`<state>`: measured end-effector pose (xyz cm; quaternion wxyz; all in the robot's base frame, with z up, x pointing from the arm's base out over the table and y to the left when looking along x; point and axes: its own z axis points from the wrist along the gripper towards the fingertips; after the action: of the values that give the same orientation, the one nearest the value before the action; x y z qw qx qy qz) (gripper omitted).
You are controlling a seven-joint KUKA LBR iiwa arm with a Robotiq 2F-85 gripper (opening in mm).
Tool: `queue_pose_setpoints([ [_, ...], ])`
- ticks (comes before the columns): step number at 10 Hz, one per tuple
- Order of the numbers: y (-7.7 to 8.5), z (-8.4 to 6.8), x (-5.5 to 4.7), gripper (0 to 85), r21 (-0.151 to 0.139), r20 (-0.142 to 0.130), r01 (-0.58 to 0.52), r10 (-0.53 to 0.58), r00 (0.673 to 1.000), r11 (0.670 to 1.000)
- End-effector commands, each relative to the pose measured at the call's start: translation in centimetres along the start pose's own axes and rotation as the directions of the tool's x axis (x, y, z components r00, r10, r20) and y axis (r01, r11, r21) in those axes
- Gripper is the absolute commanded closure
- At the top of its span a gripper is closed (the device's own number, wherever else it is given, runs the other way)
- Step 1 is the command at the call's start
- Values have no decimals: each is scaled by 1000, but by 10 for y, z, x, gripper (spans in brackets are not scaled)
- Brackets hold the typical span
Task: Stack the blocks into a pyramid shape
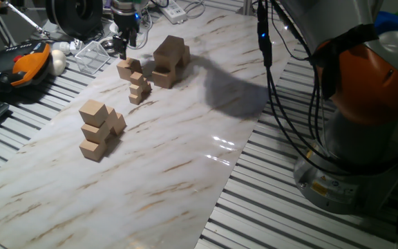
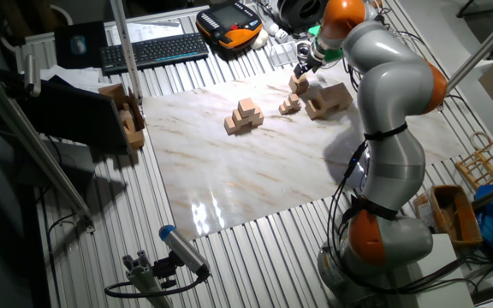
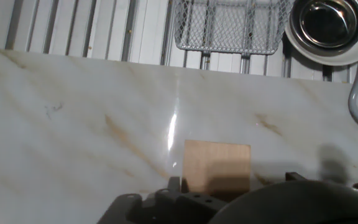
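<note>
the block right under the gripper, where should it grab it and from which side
Take the block from straight above, fingers on two opposite flat side faces. It sits on the marble board with its top bare, and the hand view shows open board around it. The gripper already hangs just over it. The small cube stack stands close, so closing across the other faces looks safer.

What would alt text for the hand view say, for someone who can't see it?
A single tan wooden block sits on a white marble-patterned board, just beyond the dark gripper body at the bottom edge. Past the board's far edge are a wire mesh basket and a round metal bowl on a slatted table.
</note>
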<state>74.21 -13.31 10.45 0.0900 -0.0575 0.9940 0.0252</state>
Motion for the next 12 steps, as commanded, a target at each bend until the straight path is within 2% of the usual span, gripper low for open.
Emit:
queue_pose_setpoints([
  [1, 0, 2, 0, 0, -2, -2, -2, 2, 1000, 1000],
  [4, 1, 8, 0, 0, 3, -14, -12, 12, 1000, 1000],
  [9, 6, 29, 5, 0, 21, -9, -15, 15, 1000, 1000],
  [12, 5, 32, 4, 0, 30, -16, -7, 8, 1000, 1000],
])
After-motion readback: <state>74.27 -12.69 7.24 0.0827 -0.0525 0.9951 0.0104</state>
